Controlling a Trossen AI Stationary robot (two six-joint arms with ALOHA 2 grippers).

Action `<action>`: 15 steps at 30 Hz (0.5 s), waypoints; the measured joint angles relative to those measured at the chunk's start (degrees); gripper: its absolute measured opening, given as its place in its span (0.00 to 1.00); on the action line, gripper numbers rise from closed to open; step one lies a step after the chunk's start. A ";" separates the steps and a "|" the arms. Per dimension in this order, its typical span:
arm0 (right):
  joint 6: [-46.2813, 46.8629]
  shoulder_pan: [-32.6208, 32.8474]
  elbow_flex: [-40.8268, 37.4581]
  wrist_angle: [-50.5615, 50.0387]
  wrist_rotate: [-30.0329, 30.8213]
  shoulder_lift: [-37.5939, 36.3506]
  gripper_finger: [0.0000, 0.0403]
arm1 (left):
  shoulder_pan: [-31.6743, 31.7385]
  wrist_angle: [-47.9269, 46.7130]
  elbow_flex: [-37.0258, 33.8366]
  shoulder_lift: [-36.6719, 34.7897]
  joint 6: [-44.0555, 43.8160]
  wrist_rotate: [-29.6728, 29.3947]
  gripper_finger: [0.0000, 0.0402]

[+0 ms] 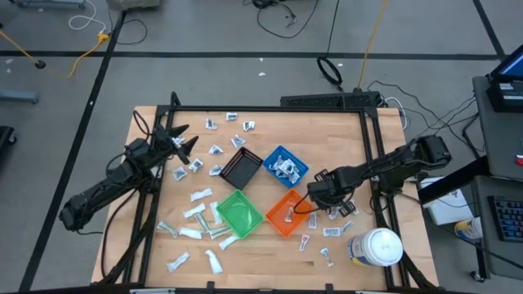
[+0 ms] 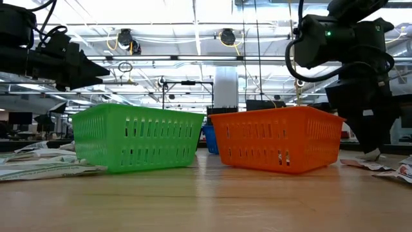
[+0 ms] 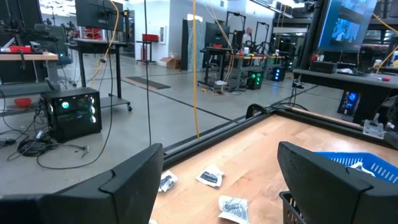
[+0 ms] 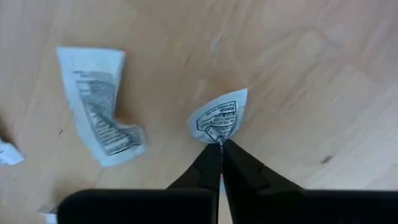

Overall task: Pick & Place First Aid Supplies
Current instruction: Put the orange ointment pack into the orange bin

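From above, the right gripper (image 1: 315, 198) sits low over the table (image 1: 270, 255), just beside the orange bin (image 1: 288, 213) on its outer side, with loose first aid supplies (image 1: 337, 217) scattered on the wood around it; whether anything is pinched cannot be told from up here. The left gripper (image 1: 185, 139) waits over the far left of the table, fingers spread apart, small packets lying near it. Four bins cluster mid-table: the black bin (image 1: 241, 169) looks bare inside, the blue bin (image 1: 285, 166) holds a small heap of white packets, the green bin (image 1: 239, 214) shows no contents, and the orange one has something pale lying in it. A white jar (image 1: 375, 247) stands near the front right corner. Down at table height, the green and orange bins stand side by side, blue peeking between them, and the right arm's dark bulk comes down just beyond the orange bin, a white scrap at its foot. Through the left wrist, the two dark fingers (image 3: 323, 180) stand wide apart, with packets on the wood between them and the blue bin's rim beside. Through the right wrist, there it is: fingers closed together, nipping the corner of a small printed packet (image 4: 219, 117) lying on the wood; a longer crumpled wrapper (image 4: 99, 115) lies apart beside it.
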 joint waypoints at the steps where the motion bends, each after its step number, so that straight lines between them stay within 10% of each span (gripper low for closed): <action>1: 0.00 -0.01 0.66 -1.94 0.19 -0.29 0.01 | 0.00 0.00 0.00 0.00 0.00 -0.02 0.81; 15: 0.00 -1.70 16.81 -22.89 -0.16 -1.94 0.00 | -0.01 -0.07 0.00 0.00 0.00 -0.02 0.81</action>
